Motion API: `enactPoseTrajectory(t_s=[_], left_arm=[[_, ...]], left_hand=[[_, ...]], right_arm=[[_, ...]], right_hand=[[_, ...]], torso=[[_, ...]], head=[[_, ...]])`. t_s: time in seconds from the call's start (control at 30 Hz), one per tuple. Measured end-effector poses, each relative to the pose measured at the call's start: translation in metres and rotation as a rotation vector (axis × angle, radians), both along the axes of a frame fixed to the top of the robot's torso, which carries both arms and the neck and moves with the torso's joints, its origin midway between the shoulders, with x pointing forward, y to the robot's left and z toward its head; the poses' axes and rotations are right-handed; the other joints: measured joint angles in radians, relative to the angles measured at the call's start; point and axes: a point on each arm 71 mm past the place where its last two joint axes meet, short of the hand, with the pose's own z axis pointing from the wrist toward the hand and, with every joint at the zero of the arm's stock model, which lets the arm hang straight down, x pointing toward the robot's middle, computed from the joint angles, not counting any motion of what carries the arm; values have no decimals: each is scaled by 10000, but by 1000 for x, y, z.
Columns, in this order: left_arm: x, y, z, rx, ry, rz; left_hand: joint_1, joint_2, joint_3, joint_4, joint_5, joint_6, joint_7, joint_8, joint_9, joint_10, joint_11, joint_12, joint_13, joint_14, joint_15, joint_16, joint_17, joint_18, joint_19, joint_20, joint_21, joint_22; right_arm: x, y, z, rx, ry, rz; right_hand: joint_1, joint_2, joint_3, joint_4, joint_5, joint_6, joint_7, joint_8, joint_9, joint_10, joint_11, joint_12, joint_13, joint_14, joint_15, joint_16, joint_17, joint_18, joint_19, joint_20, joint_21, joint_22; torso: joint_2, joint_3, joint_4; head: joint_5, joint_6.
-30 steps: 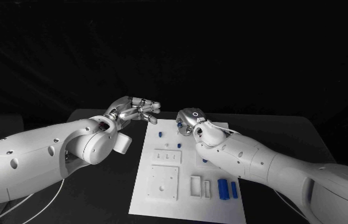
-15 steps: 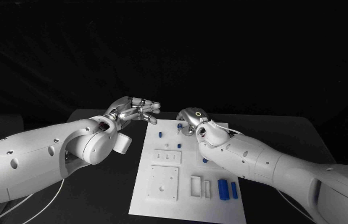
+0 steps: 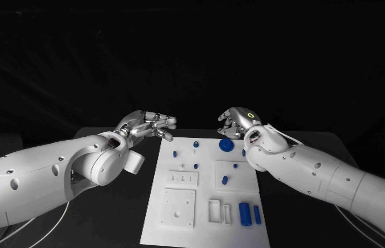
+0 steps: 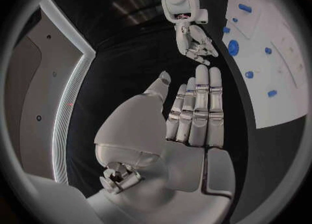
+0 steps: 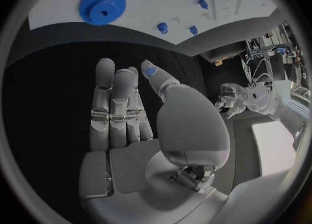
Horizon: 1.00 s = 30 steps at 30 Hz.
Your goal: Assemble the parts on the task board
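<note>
Two hands: silver, many-fingered, on white arms, both raised near the board's far end.
Surface: matte black table (image 3: 321,142) under a dark backdrop.
Board: flat white rectangular task board (image 3: 201,226) mid-table.
Parts: round blue toothed gear (image 3: 226,145) on the board's far end; small blue plastic pegs (image 3: 195,144) beside it; blue cylinders (image 3: 245,213) at the near end.
Writing: none readable.
Left hand (image 3: 148,124): fingers straight, together, holding nothing.
Right hand (image 3: 235,122): fingers curled, loosely released, empty, above the gear.
</note>
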Motion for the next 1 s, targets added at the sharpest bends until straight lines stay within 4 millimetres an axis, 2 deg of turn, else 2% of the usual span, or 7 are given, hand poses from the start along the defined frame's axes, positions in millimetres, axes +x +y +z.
enactPoseTrajectory(t_s=[0.1,0.17,0.2,0.3,0.43,0.63,1.0], left_arm=[[0,3,0,12,-2,53],[1,4,0,22,-3,86],[1,4,0,23,-4,92],[1,4,0,25,-7,97],[2,4,0,30,-11,109],[3,5,-1,45,-11,139],[4,5,-1,54,-11,137]], left_hand=[[0,0,0,0,0,0,0,0,-1,0,0,0,0,0,0,0,0,0,0,0,0,0],[0,0,0,0,0,0,0,0,0,0,0,0,0,0,0,0,-1,0,0,0,0,0],[0,0,0,0,0,0,0,0,0,0,0,0,0,0,0,0,-1,0,0,0,0,0],[0,0,0,0,0,0,0,0,-1,0,0,0,0,0,0,0,-1,0,0,0,0,1],[0,0,-28,-27,0,0,0,0,0,0,0,0,0,0,0,0,-1,0,0,0,0,-11],[0,0,-28,-27,0,0,0,0,0,0,0,0,0,0,0,0,-2,0,0,0,0,-12],[0,0,-28,-27,0,0,0,0,0,0,0,0,0,0,0,0,-2,-1,0,0,0,-10]], right_arm=[[-1,-10,3,235,513,-119],[0,-13,4,309,970,-118],[0,-14,3,307,1167,-116],[1,-17,-2,188,1783,-122],[4,-22,-9,-40,2354,-208],[7,-22,-21,-261,2898,-309],[10,-20,-41,-542,3287,-463]], right_hand=[[32,386,-818,-63,316,-72,-58,0,4,-1344,22,3481,4301,-131,-24,589,720,-6,-15,-16,349,393],[-29,446,-1012,-206,565,-112,-79,1,9,-1765,162,4729,5638,-227,55,906,1377,-6,-15,-16,1161,965],[-29,446,-1059,-253,623,-100,-53,0,9,-1991,76,5156,6014,-226,54,1126,1765,-6,-14,-14,1363,1124],[-29,446,-1169,-305,671,-270,-29,-1,9,-1814,72,6847,7325,-262,89,1921,3198,-7,34,46,1939,1584],[-29,446,-1280,-248,650,-477,33,-1,9,-1680,128,7828,7965,-219,159,2069,4004,-6,18,134,2227,1959],[-29,446,-1332,-196,590,-480,35,-1,8,-1680,127,8153,8071,-182,196,2016,4547,-5,18,134,2227,2114],[118,457,-1341,-268,475,-598,50,-1,8,-1648,167,8269,8112,-112,197,1949,4777,-6,-17,169,2170,2112]], torso=[[-22,24,-76],[-31,44,-128],[-33,56,-144],[-37,85,-182],[-41,104,-196],[-39,100,-198],[-23,108,-132]], head=[[44,2],[67,3],[74,5],[104,8],[103,5],[67,-18],[37,-91]])
